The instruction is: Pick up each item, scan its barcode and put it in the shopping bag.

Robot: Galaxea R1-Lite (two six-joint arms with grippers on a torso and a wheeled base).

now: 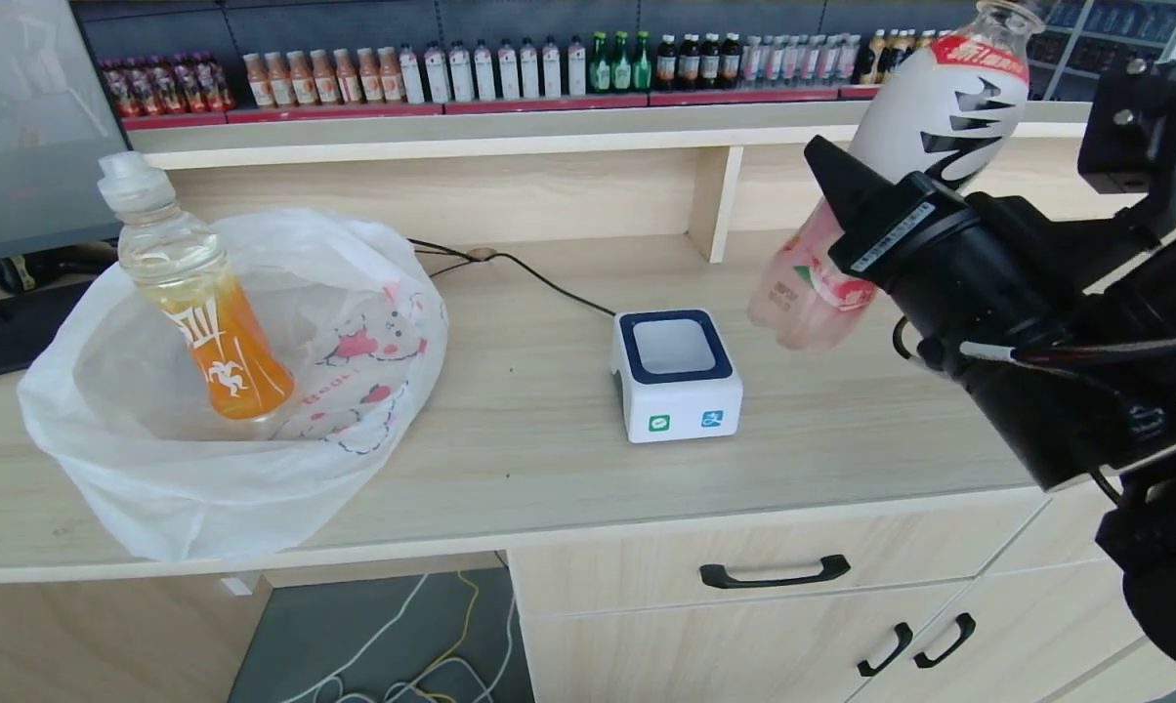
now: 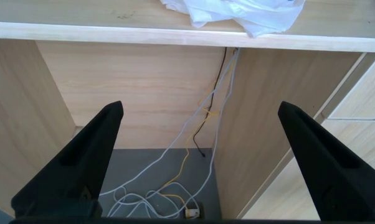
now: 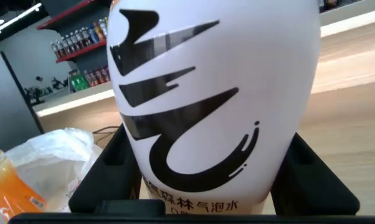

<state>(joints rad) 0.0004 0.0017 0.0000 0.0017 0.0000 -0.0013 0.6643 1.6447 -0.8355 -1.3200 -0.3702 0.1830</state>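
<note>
Right gripper (image 1: 842,210) fingers clamp the pink-and-white bottle (image 1: 940,107), tilted above the bench (image 1: 842,439) right of the scanner (image 1: 676,376). Left gripper (image 2: 201,109) fingers stand apart below the bench edge, gripping nothing.

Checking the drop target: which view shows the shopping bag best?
The head view: the whole shopping bag lies open on the counter. The left wrist view catches its overhanging edge; the right wrist view, one side.

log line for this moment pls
right gripper: jaws shut on white bottle, tilted, above counter right of scanner | left gripper: jaws open, below counter level | orange bottle: standing in bag
</note>
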